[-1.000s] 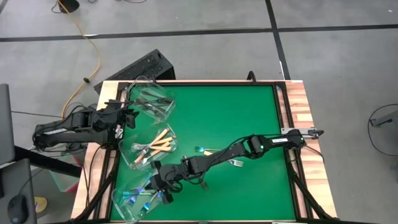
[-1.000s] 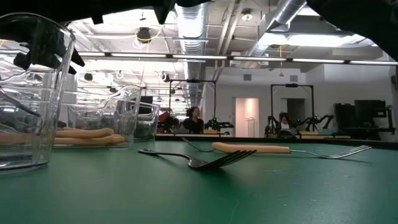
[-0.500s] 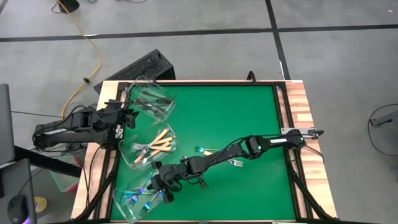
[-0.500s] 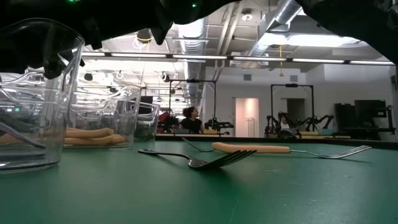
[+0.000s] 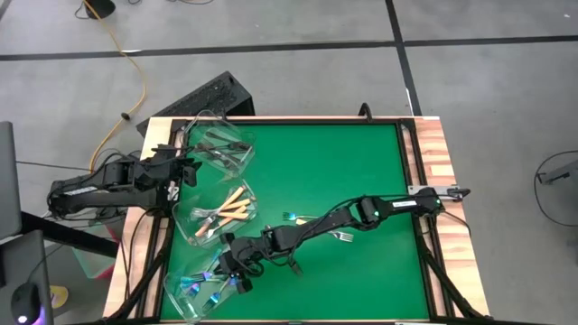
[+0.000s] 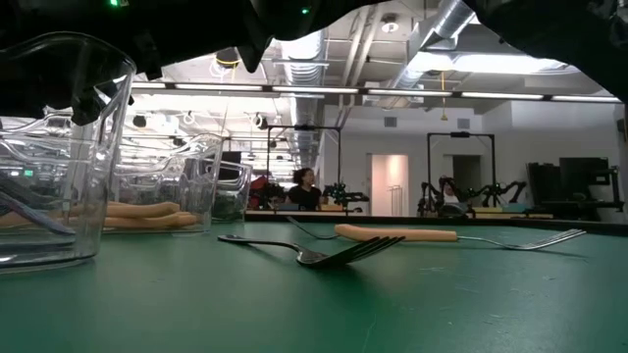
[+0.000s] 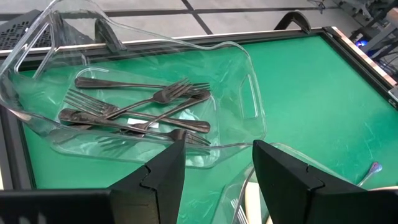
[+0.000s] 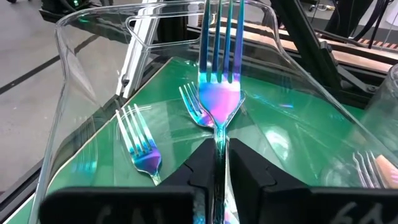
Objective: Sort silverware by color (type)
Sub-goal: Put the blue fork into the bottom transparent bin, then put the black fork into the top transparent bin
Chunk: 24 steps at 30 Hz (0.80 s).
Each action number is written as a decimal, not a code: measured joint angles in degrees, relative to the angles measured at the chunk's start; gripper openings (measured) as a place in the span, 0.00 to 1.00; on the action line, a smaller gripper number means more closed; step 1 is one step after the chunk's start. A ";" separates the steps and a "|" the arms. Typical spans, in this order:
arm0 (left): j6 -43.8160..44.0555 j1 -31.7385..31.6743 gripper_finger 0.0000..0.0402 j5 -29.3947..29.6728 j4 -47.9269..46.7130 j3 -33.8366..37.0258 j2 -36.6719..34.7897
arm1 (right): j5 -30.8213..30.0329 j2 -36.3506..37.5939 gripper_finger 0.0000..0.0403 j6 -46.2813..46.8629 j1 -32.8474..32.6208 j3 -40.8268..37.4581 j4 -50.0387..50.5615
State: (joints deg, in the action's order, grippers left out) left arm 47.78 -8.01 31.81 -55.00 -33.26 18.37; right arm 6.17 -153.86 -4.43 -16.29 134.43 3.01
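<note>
Around the tub with cream-handled forks (image 5: 219, 211), I count three clear tubs; the farthest one (image 7: 134, 106) holds about five grey forks (image 7: 140, 115), and three forks lie loose in the middle of the mat. My right gripper (image 8: 220, 163) has barely moved since a second ago; its fingers are opening to let go of an iridescent fork (image 8: 219, 93) over the nearest tub (image 5: 200, 287), tines pointing away from the wrist, its length in line with the fingers. Left gripper (image 7: 214, 165) hovers near the farthest tub, fingers spread.

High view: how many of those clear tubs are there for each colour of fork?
Dark metal forks: 1, the top tub
Cream-handled forks: 1, the middle tub
Iridescent forks: 1, the bottom tub
Total: 3 tubs
</note>
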 joint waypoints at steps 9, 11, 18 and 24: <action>-0.01 0.00 0.43 0.00 0.00 0.00 -0.02 | -0.03 0.00 0.25 -0.13 0.00 0.00 -0.02; 0.01 -0.02 0.43 0.00 -0.02 0.00 -0.02 | -0.04 0.00 0.27 -0.13 0.00 0.00 -0.02; -0.01 0.00 0.43 0.02 0.00 0.00 -0.02 | -0.07 0.54 0.35 -0.13 0.03 0.00 0.42; -0.01 -0.02 0.43 0.00 0.00 0.00 0.00 | -0.15 4.79 0.36 -0.44 0.88 0.58 -0.12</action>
State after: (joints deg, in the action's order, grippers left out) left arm 47.77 -8.03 31.81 -55.01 -33.26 18.37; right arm 6.02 -149.07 -4.87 -15.42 135.01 2.88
